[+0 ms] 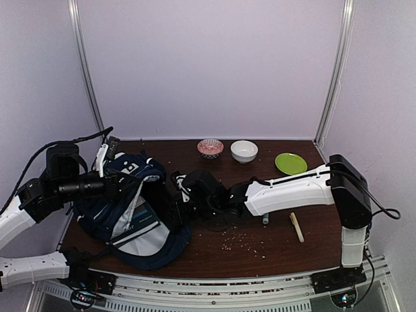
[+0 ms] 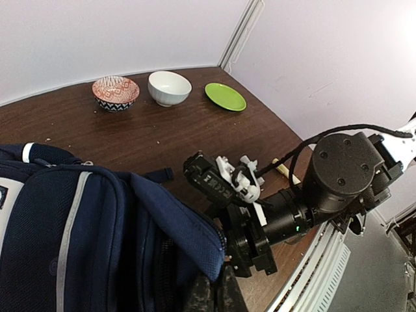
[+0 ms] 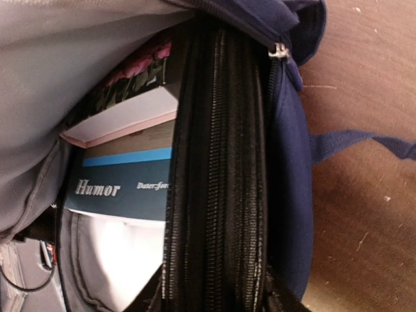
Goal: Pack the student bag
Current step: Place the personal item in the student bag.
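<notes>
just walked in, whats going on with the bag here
A robot is packing the student bag, which lies at the left of the table. The right gripper has its jaws either side of the bag's zipper edge; the left gripper is at the fabric. Books are already inside, one marked Humor.

Arms: wht link shells [image 1: 289,190], blk joints [image 1: 348,185], blk cables [image 1: 65,140].

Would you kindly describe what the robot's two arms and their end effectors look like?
Both arms alternate white link shells with black cylindrical joint housings. The right arm has a boxy black elbow and a looping black cable. The left arm has black cables too. The right end effector is black with white plastic parts and a small green light behind it.
</notes>
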### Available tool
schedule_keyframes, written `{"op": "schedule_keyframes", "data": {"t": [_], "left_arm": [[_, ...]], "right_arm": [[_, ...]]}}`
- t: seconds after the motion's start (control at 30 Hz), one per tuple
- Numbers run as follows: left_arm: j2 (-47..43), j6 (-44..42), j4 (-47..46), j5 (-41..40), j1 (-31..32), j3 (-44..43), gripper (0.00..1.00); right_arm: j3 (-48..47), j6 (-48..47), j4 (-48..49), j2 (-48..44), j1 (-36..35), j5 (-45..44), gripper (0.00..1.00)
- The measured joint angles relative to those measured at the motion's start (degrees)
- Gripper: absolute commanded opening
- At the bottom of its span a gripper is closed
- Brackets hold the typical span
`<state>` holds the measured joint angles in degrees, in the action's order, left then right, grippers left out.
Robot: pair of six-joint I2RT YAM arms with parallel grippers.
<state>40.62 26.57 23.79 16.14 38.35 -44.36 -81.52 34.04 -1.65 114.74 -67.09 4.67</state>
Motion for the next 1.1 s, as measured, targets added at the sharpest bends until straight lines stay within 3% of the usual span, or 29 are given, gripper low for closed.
{"op": "schedule_keyframes", "data": {"t": [0.2,0.7,0.77,0.93,1.1], "left_arm": [[0.5,0.8,-0.3,2.3,0.0,0.0,0.0],[4.0,1.5,-3.0,9.7,2.9,-0.1,0.0],[4.1,1.6,-3.0,9.7,3.1,-0.1,0.0],[4.0,1.4,-2.9,9.1,3.3,-0.1,0.0],[2.2,0.4,-2.5,5.7,3.9,-0.1,0.0]], "right_arm": [[-3.4,-2.3,-4.3,0.3,0.1,-1.9,0.19],[-19.6,-4.5,-9.3,8.7,0.5,-6.2,0.2],[-21.2,-3.7,-8.5,10.3,0.8,-6.0,0.25],[-22.3,-2.1,-5.2,12.0,1.8,-4.1,0.53],[-17.1,-2.2,-1.7,8.4,2.1,-1.9,0.66]]}}
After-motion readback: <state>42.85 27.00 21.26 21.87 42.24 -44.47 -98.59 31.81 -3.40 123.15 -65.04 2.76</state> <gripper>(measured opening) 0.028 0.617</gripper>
